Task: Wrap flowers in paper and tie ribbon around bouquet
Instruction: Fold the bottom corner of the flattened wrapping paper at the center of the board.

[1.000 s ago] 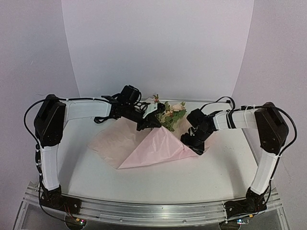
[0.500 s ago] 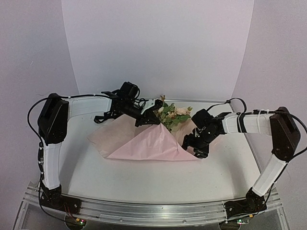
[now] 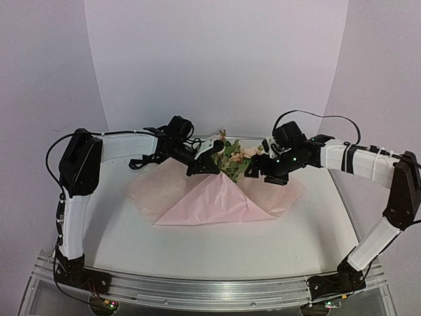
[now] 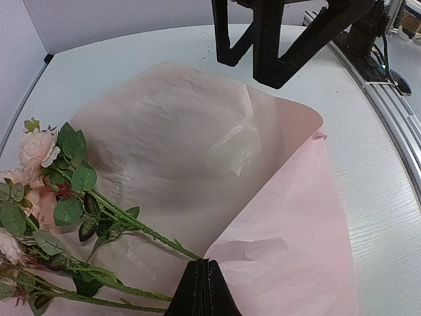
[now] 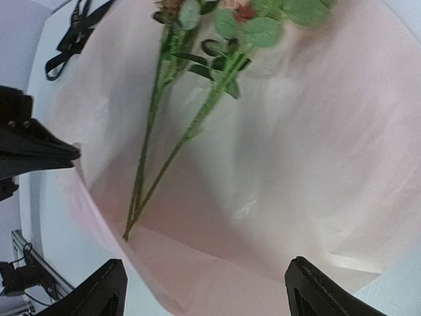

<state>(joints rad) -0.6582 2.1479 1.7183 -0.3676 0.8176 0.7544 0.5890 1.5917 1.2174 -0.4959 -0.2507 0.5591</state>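
Top external view has the white table (image 3: 309,227) carrying the paper (image 3: 217,204), spread wide with its near side folded over into a pink flap that runs to a point near the middle. The flowers (image 3: 233,155) lie loose on the sheet at its far edge, blossoms overhanging and the stems running down toward the fold.

The main risk, as I judge it, is the flap. Only one pinch keeps it folded, and soft, springy paper (image 4: 197,131) could slide out or tear if the arm pulls sideways, letting the wrap fall open. A second risk is on the right. Nothing pins the flowers (image 5: 197,112), so fingers coming down for the unfolded right side could catch the thin stems instead of the sheet (image 5: 316,145), or drag the bunch askew. The blossoms (image 4: 39,171) could also get crushed if a fold lands too high.

The left gripper (image 4: 202,289) is fully closed, its tips nipping the edge of the folded flap; the stems end just beside it and look free. The right gripper (image 5: 214,286) is spread wide and grips nothing, hovering above the sheet's right part.

A dark strip at the table's far-left corner, probably the ribbon (image 5: 64,47), lies untouched.
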